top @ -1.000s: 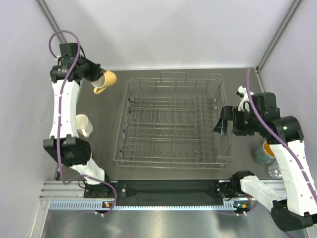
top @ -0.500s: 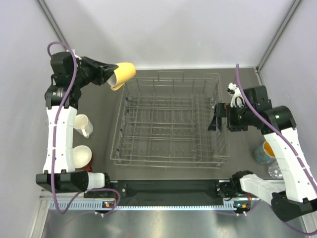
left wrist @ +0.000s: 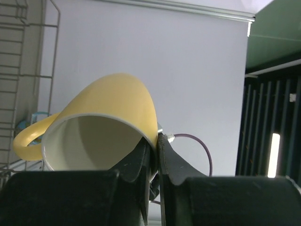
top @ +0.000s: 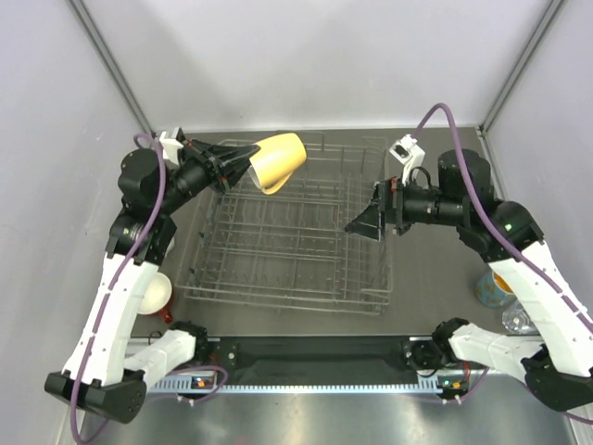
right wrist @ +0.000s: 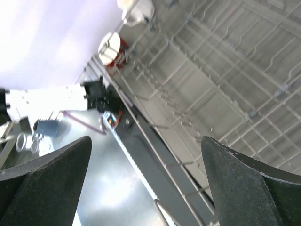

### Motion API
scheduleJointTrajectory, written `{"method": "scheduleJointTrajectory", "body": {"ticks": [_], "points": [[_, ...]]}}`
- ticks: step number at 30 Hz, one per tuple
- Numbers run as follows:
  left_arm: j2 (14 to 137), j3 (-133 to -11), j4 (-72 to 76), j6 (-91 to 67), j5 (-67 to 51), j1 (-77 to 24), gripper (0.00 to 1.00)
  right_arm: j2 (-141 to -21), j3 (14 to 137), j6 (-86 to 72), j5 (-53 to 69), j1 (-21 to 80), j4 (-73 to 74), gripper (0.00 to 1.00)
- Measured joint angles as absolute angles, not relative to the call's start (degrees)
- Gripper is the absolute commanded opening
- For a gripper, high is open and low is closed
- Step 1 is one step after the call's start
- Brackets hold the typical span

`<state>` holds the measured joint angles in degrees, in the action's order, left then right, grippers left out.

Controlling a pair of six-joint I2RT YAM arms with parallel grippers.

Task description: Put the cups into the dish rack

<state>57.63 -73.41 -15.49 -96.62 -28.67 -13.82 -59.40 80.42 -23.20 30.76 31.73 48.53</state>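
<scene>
My left gripper [top: 250, 158] is shut on the rim of the yellow mug [top: 279, 161] and holds it on its side in the air above the far left part of the grey wire dish rack [top: 278, 299]. In the left wrist view the fingers pinch the mug's wall [left wrist: 106, 110], one inside and one outside. My right gripper [top: 364, 225] is open and empty above the rack's right side; its view looks down on the rack floor [right wrist: 225, 84]. The blue mug [top: 491, 287] and clear glass [top: 515, 321] stand at the right. The red cup [top: 154, 295] shows by my left arm.
The white handled mug [right wrist: 137, 9] and the red cup [right wrist: 112, 48] lie beyond the rack's left side in the right wrist view. The white mug is hidden by my left arm in the top view. Grey walls close in the table at left, back and right.
My left arm has swung right and carried the yellow mug from the table's far left to above the rack. My right gripper moved left over the rack. The rack has shifted left.
</scene>
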Motion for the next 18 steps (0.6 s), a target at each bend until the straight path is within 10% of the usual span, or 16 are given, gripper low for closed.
{"method": "scheduleJointTrajectory", "body": {"ticks": [18], "points": [[50.7,-74.1,-15.0,-96.5,-25.9,-14.7,0.0,-57.1,78.4,-30.3,15.1,34.4,51.5,0.63]]}}
